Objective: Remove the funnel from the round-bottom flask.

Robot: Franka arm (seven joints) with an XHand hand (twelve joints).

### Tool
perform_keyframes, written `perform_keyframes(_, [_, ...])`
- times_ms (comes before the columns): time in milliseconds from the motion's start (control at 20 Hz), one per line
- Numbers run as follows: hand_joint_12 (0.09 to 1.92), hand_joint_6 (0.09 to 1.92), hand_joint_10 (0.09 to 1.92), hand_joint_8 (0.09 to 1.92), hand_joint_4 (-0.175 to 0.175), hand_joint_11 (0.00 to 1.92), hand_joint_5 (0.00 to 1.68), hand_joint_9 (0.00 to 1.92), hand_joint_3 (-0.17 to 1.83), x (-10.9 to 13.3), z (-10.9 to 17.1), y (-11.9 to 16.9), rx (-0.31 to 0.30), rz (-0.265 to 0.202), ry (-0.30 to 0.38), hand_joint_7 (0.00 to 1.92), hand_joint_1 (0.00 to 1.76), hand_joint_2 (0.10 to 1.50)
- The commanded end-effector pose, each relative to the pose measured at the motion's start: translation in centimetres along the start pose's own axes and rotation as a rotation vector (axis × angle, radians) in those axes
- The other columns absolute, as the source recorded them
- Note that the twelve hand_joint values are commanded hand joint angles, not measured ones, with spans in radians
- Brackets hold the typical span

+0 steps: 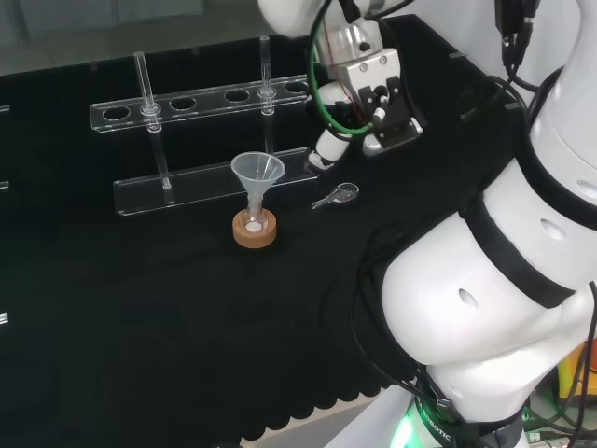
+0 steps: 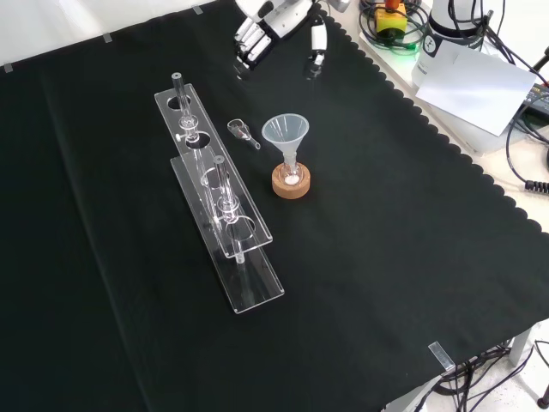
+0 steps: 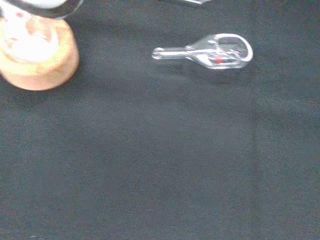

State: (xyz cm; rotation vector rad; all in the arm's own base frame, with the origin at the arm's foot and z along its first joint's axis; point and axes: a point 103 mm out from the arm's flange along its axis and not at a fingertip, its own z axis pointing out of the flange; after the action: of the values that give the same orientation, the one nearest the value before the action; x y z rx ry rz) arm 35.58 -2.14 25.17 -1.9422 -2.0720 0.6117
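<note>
The clear funnel (image 1: 257, 171) sits upright with its stem down in the neck of the round-bottom flask (image 1: 254, 220), and the flask rests in a cork ring stand (image 1: 255, 233) near the middle of the black cloth (image 1: 140, 317). In the head view the hand (image 1: 373, 93) hangs above the cloth to the right of the funnel and farther back, well apart from it and touching nothing; a white finger (image 1: 328, 147) points down toward the cloth, but whether the fingers are spread or curled I cannot tell. Between hand and flask in that view lies a small clear scoop (image 1: 338, 196), flat on the cloth, just right of the stand. Behind the funnel stands a clear acrylic test tube rack (image 1: 201, 140). The front view shows the rack (image 2: 225, 206) left of the funnel (image 2: 286, 133), with the hand (image 2: 268, 21) at the top edge.
</note>
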Motion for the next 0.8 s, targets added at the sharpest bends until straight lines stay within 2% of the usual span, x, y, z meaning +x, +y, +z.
perform_keyframes(50, [1.46, 0.09, 0.75, 0.65, -0.018, 0.25, 0.1, 0.28, 0.45, 3.2, -2.0, -0.2, 0.006, -0.095, 0.01, 0.05, 0.66, 0.63])
perform_keyframes(400, [1.45, 0.09, 0.75, 0.66, -0.025, 0.32, 0.05, 0.28, 0.42, 5.9, -2.1, 1.0, 0.038, -0.155, 0.022, 0.01, 0.61, 0.62])
perform_keyframes(800, [1.45, 0.09, 0.79, 0.61, -0.048, 0.39, 0.04, 0.27, 0.36, 8.0, -1.1, 2.9, 0.063, -0.181, 0.004, 0.0, 0.57, 0.61])
